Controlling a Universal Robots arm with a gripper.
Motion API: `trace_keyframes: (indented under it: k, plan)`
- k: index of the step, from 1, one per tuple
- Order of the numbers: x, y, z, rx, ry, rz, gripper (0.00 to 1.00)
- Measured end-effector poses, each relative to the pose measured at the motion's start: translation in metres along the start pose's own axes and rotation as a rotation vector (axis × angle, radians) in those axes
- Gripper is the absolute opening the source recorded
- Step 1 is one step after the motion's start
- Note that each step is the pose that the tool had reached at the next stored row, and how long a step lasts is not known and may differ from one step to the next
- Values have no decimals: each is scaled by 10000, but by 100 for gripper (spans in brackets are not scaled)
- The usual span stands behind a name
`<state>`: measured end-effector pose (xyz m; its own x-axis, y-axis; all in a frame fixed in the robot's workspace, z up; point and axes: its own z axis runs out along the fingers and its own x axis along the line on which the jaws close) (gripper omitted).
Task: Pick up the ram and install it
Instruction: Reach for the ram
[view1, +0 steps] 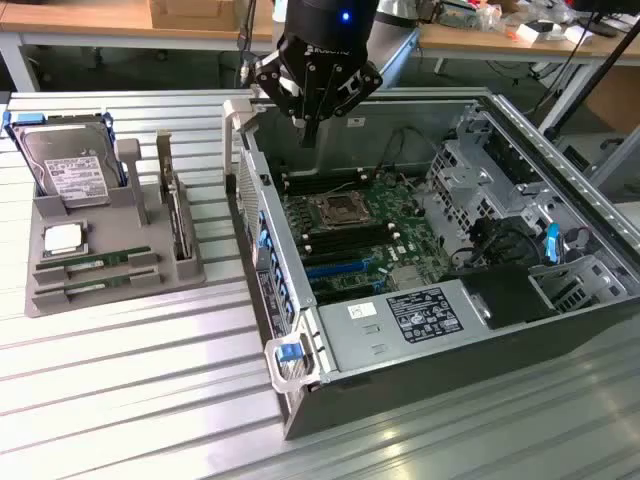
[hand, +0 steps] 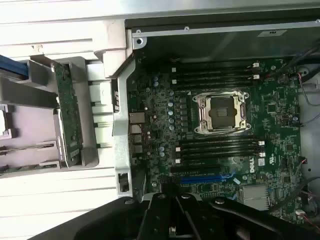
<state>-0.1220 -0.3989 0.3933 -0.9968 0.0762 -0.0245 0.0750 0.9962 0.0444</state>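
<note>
Two ram sticks (view1: 95, 262), thin green boards, lie side by side in slots at the front of a grey holder tray (view1: 40, 215) on the exterior view's left. In the wrist view the ram (hand: 27, 147) shows edge-on in the tray. My gripper (view1: 310, 135) hangs over the rear of the open computer case (view1: 400, 350), above the motherboard (view1: 365, 235), well away from the tray. Its fingers are shut with nothing between them. In the wrist view the gripper (hand: 172, 222) hovers above the board's black memory slots (hand: 220, 147) and the CPU socket (hand: 222, 112).
The tray also carries a hard drive (view1: 70, 165), a CPU chip (view1: 62, 238) and an upright card with a metal bracket (view1: 178, 215). The case walls, drive cage (view1: 480, 170), cables and power supply (view1: 400, 320) surround the motherboard. Ribbed metal tabletop (view1: 130, 390) lies in front.
</note>
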Motion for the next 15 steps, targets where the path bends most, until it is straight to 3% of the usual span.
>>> trace_keyframes:
  k: [1, 3, 15]
  plan:
    - [116, -8, -3, 0, 0, 1, 11]
    - [162, -12, -4, 0, 0, 1, 11]
    - [235, -18, -6, 0, 0, 0, 11]
